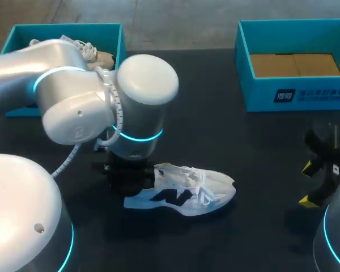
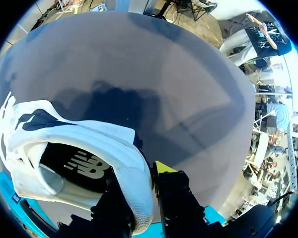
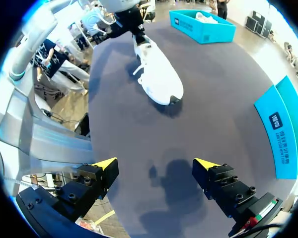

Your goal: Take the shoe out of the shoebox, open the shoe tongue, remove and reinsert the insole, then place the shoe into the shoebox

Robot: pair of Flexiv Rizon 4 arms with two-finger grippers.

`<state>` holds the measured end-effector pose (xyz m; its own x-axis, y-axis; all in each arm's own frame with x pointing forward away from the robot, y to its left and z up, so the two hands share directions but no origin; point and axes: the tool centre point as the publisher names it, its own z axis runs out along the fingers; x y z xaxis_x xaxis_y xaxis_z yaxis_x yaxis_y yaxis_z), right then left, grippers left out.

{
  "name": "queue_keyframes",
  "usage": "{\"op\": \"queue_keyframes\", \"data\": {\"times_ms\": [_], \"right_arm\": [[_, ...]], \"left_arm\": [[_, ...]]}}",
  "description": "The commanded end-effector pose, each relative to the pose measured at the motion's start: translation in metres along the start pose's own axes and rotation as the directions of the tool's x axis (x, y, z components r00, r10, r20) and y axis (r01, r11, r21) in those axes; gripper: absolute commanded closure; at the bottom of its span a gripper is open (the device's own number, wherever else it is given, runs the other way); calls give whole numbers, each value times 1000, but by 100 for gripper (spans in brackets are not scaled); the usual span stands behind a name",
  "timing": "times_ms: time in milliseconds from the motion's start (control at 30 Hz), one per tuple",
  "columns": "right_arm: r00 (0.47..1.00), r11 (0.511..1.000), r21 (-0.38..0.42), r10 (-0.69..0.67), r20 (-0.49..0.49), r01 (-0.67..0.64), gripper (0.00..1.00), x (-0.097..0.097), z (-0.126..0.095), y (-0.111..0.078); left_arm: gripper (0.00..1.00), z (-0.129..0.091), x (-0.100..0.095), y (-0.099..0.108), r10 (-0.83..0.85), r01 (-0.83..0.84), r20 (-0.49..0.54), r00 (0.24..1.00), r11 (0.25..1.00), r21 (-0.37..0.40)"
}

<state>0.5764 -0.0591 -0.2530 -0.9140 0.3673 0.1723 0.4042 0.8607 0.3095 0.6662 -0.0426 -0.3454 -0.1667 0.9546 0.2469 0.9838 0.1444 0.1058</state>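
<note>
A white shoe with a dark side logo is held sole down just above the black table, toe pointing right. My left gripper is shut on the shoe's heel. In the left wrist view the heel collar sits pinched between the fingers of the left gripper, and the dark insole shows inside the shoe. My right gripper stands open near the table's right edge, well clear of the shoe. In the right wrist view the right gripper holds nothing, and the shoe is far ahead of it.
A teal shoebox at the back left holds another shoe. A second teal shoebox at the back right shows a bare cardboard floor. My left arm's bulky joints overhang the table's left half.
</note>
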Motion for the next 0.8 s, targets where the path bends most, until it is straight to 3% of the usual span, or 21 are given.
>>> {"op": "queue_keyframes", "data": {"times_ms": [33,400,800], "right_arm": [[1000,1000,-1,0,5,0,0,2,1,-1],[1000,1000,-1,0,5,0,0,2,1,-1],[1000,1000,-1,0,5,0,0,2,1,-1]], "left_arm": [[100,8,-31,-1,-7,7,-48,999,1000,-2],[100,19,-57,4,-12,13,-56,998,1000,5],[100,26,-66,9,23,-23,-36,999,1000,-6]]}}
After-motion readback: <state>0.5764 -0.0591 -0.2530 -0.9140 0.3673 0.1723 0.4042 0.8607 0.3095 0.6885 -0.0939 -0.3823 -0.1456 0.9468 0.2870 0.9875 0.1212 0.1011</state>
